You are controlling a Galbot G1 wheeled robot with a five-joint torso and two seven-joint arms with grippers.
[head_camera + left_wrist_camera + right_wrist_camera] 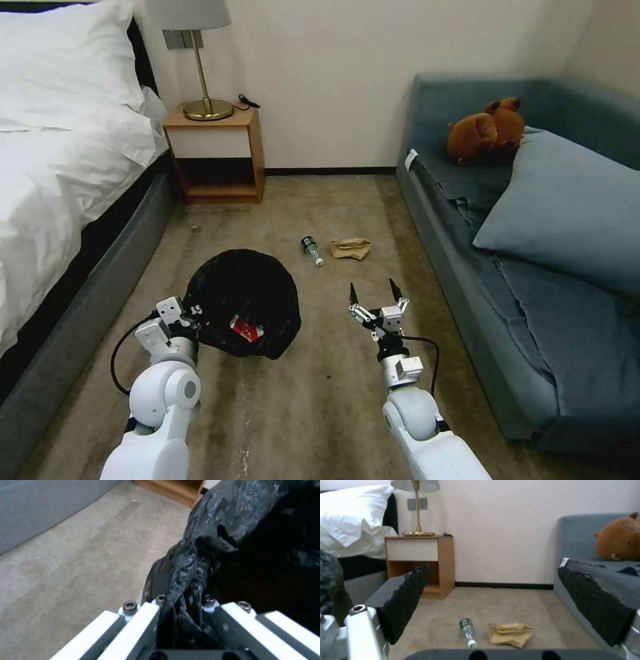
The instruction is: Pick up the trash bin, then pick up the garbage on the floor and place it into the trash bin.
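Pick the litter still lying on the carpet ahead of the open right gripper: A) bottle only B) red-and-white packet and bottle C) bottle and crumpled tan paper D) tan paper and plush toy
C: the small clear bottle and the crumpled tan paper lie side by side on the carpet beyond the right gripper, while a red-and-white packet already sits inside the trash bin held by the left gripper.

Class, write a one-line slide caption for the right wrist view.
Open right tool facing a small bottle and crumpled tan paper on the carpet.
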